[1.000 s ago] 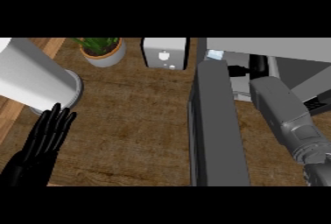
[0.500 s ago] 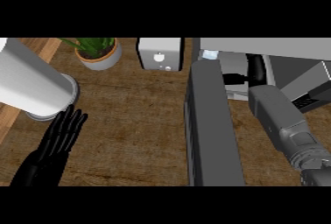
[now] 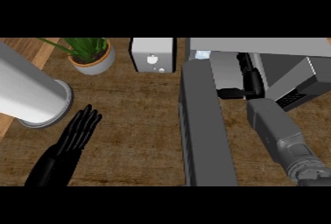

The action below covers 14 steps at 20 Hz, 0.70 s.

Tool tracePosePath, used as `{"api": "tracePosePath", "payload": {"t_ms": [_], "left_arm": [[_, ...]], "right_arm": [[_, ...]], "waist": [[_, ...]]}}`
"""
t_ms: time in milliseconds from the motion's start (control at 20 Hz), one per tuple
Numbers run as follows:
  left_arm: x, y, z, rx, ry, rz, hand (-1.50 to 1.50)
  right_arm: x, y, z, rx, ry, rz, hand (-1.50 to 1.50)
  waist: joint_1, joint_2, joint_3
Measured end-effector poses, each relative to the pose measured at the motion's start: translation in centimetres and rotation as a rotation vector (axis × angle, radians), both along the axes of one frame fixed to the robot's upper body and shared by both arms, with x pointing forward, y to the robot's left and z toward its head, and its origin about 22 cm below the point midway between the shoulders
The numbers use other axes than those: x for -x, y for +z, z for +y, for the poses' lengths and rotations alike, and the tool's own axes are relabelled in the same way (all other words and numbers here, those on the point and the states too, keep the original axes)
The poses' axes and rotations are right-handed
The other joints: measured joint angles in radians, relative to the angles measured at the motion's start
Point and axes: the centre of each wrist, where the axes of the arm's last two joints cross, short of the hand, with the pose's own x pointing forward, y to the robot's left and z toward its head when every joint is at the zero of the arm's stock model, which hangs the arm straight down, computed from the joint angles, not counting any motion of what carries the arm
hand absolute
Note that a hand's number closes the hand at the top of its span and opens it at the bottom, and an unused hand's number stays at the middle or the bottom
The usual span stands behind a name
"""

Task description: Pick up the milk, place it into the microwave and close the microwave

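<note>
Matt wood-grain counter (image 3: 139,127); smooth grey microwave door (image 3: 203,131).

Brown wood-grain counter (image 3: 135,131) fills the frame. Plant (image 3: 90,57) at upper left (pale pot). White box (image 3: 153,54) at top centre. Large white cylinder (image 3: 29,94) at left edge. Lighting even.

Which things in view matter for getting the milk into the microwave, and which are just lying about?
For the job:
microwave
open door
right hand, reaching inside
small pale thing by the opening, possibly the milk
left hand, open at lower left, moving right toward the door

Lying about:
potted plant
white appliance
large white cylinder
</note>
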Motion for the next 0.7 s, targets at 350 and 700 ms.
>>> {"api": "tracePosePath", "payload": {"t_ms": [350,700], "left_arm": [[-1.3,-1.1,-1.1,-0.063,-0.124,0.025,1.5],[-3.0,-2.2,-3.5,-0.146,-0.216,0.044,1.5]], "right_arm": [[2.2,-3.0,0.2,-0.075,0.058,0.008,-1.5],[4.9,-5.9,-0.7,-0.094,0.097,0.004,-1.5]], "waist": [[-0.03,-0.014,-0.001],[-0.063,-0.029,-0.003]]}}
